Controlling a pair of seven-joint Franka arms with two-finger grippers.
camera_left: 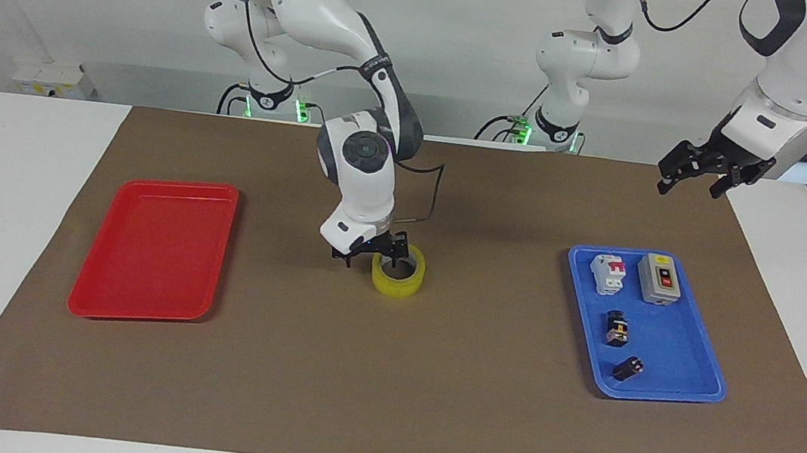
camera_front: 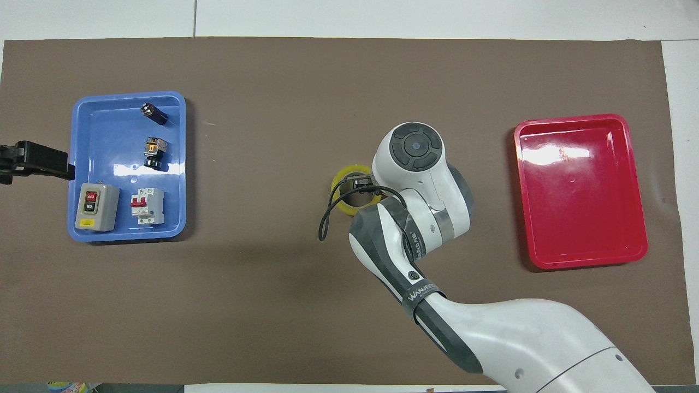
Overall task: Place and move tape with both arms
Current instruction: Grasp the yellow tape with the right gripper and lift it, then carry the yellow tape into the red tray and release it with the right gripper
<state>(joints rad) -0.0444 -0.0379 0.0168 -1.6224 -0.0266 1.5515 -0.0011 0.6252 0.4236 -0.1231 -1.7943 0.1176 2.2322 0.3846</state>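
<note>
The yellow tape roll point(camera_left: 398, 279) lies flat on the brown mat at mid-table; a part of it also shows in the overhead view point(camera_front: 339, 184). My right gripper point(camera_left: 372, 253) is down at the roll's rim on the red tray's side. It is open, with one finger over the core and the other outside the wall. In the overhead view the right gripper point(camera_front: 360, 184) is mostly hidden under its own wrist. My left gripper point(camera_left: 692, 176) is open and empty, raised over the mat's edge at the left arm's end; it also shows in the overhead view point(camera_front: 34, 163).
A red tray point(camera_left: 150, 251) lies bare at the right arm's end. A blue tray point(camera_left: 666, 389) at the left arm's end holds a grey switch box point(camera_left: 660, 278), a white breaker point(camera_left: 609, 273) and two small black components point(camera_left: 616, 330).
</note>
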